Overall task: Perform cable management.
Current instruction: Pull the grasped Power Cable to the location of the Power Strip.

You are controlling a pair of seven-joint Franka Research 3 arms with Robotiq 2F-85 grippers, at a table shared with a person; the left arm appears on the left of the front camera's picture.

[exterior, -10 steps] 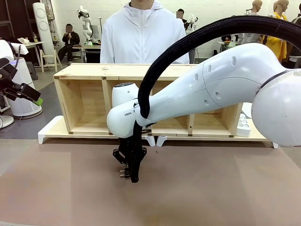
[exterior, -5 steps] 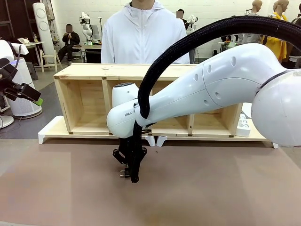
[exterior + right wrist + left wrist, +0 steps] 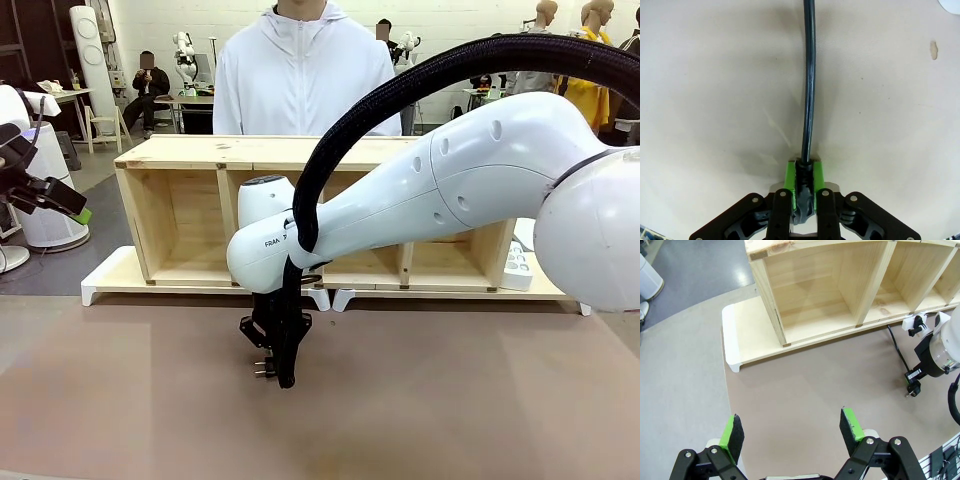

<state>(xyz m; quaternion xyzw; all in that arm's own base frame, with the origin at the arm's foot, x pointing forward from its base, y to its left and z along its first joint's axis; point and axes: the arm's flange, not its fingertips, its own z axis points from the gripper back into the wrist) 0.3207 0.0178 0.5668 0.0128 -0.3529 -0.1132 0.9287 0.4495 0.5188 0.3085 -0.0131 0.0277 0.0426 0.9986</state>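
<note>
Black cable (image 3: 809,75) clamped just behind its plug (image 3: 262,368)

The right gripper (image 3: 805,174) holds the cable end low over the brown table (image 3: 480,400), I think so that the plug can be led where it must go. Its green pads (image 3: 790,175) press together on the cable, which runs from there toward the wooden shelf (image 3: 830,295). The left gripper (image 3: 790,422) hangs high at the side, out of the way, its fingers (image 3: 731,432) wide apart and touching nothing

Right gripper (image 3: 805,172) clamped, left gripper (image 3: 790,421) spread
</note>
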